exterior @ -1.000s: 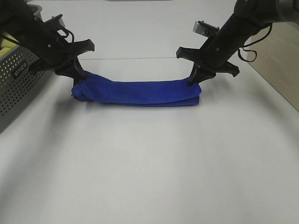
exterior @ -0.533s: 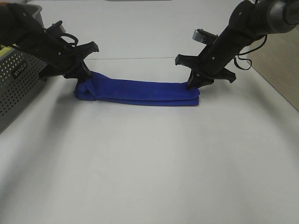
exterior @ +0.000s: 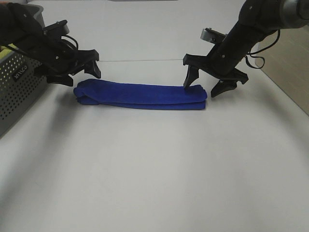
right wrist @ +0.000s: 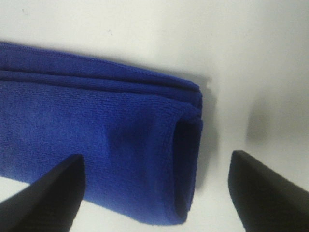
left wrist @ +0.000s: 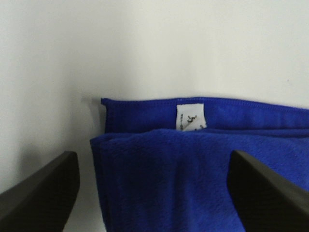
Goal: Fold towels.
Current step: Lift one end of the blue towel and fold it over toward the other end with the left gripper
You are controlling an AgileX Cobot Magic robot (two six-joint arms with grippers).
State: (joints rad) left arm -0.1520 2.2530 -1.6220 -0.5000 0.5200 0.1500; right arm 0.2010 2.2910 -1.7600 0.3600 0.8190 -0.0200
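Note:
The royal-blue towel lies on the white table as a long folded strip. My left gripper is open and empty just above the strip's left end. My right gripper is open and empty over the right end, one finger on each side of it. The left wrist view shows the towel's left end with its small white tag between my spread fingers. The right wrist view shows the rolled right end, layers stacked.
A grey perforated basket stands at the left edge with a bit of yellow-green cloth in it. The white table stretches toward the front. A wooden floor strip lies beyond the table's right edge.
Both grippers have opened and let go of the towel's ends and have lowered slightly. The towel has settled flat as a folded strip.

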